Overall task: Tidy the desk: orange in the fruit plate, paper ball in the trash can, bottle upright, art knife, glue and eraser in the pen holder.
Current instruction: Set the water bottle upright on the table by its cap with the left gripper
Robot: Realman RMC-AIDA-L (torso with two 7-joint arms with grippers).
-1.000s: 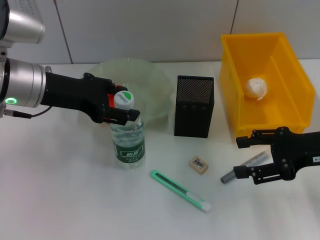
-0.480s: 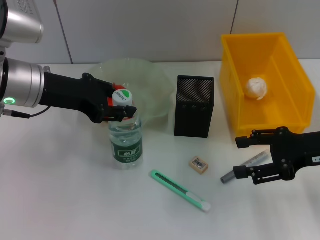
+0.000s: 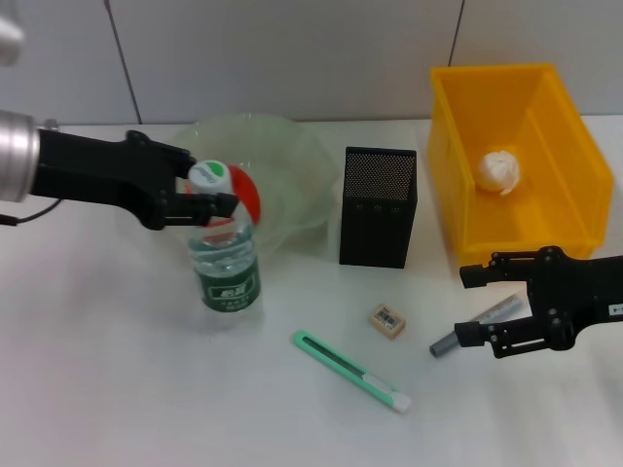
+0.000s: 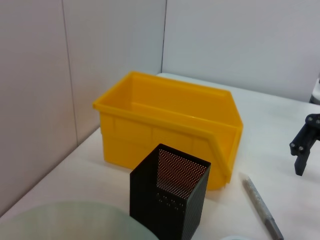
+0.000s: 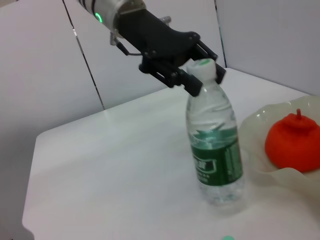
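Left gripper (image 3: 216, 192) at cap of water bottle (image 3: 225, 269), fingers (image 5: 187, 81) either side of neck; bottle gripped. Bottle upright just off white desk (image 3: 117, 389), directly below gripper. Orange (image 3: 243, 194) in glass fruit plate (image 3: 292, 161), just behind gripper.

Right gripper (image 3: 472, 306) over desk, jaws spread wide above glue pen (image 3: 479, 322) lying flat below them, not clamped. Eraser (image 3: 386, 320) and green art knife (image 3: 352, 372) to its left. Mesh pen holder (image 3: 378, 206) beyond eraser. Paper ball (image 3: 500, 171) in yellow bin (image 3: 574, 156), behind right gripper.
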